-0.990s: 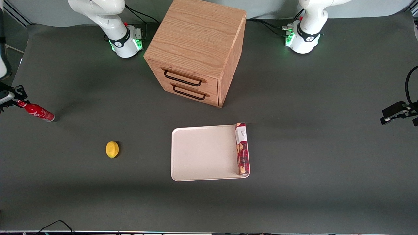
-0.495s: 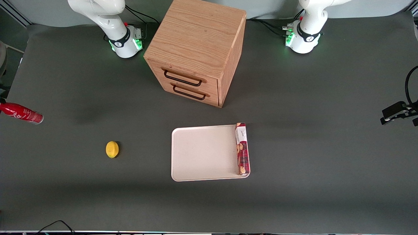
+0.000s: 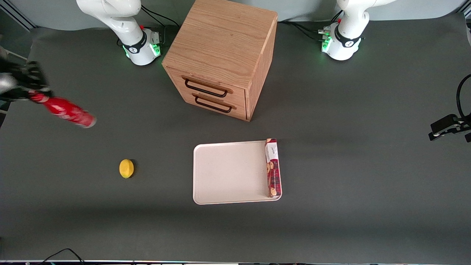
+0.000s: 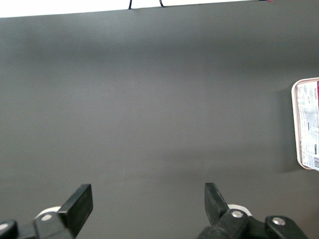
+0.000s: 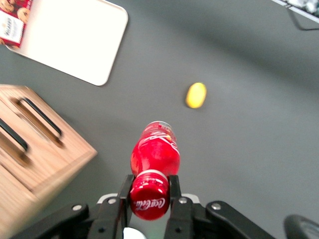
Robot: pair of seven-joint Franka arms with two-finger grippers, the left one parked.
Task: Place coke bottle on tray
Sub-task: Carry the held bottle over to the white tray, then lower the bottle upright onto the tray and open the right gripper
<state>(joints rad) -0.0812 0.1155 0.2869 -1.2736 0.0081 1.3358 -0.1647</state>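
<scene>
Claw (image 5: 148,188) at the front view's left edge pinches only the coke bottle (image 3: 65,110) cap (body tilted, airborne); swinging toward the central tray (image 3: 228,172) may loosen it.

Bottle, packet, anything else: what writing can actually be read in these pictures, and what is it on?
"Coca-Cola": white script on the red cap of the bottle, which the end effector holds by the neck, above the table at the working arm's end.
Bottle's side: white script, too blurred to read.
Biscuit packet, lying on the tray: white label with print too small to read.
Arm bases: dark marks, unreadable.
</scene>
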